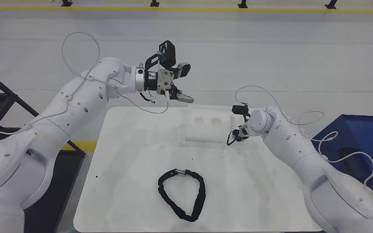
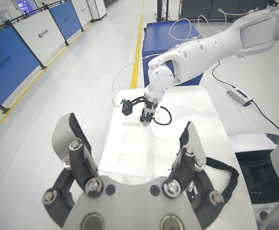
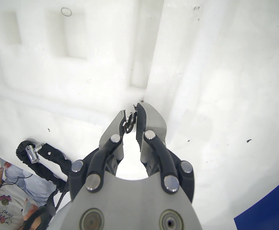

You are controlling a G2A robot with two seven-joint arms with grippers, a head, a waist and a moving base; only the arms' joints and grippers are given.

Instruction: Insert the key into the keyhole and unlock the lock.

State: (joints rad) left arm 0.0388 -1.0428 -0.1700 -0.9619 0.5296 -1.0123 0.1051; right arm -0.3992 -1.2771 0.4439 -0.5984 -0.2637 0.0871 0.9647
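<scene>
The key point(image 3: 129, 122) is a small dark and metal piece pinched between the fingertips of the right gripper point(image 3: 130, 110), whose two pads are closed against it from both sides. That gripper point(image 1: 231, 138) sits low over the table point(image 1: 128, 175), pointing down at the near right corner of a white foam tray point(image 1: 204, 135). I cannot tell whether the tips touch the foam.

The lock point(image 1: 201, 189) is a black fabric-sleeved chain closed into a loop, lying flat on the near middle of the table, well apart from the key and from both grippers. Its shiny metal cylinder point(image 3: 32, 152) sits at the far side of the loop, joining the two chain ends. From the left wrist, part of the chain point(image 2: 231, 174) shows behind one finger.

The left gripper point(image 1: 186, 84) hangs in the air above the far left edge of the table, to the left of the foam tray, with its fingers spread wide and nothing between them. Its camera looks across the tray point(image 2: 113, 161) toward the right gripper point(image 2: 145, 122).

The tray lies at the far middle of the table and has two square recesses in its top. A thin small ring point(image 3: 66, 11) lies in one of them.
</scene>
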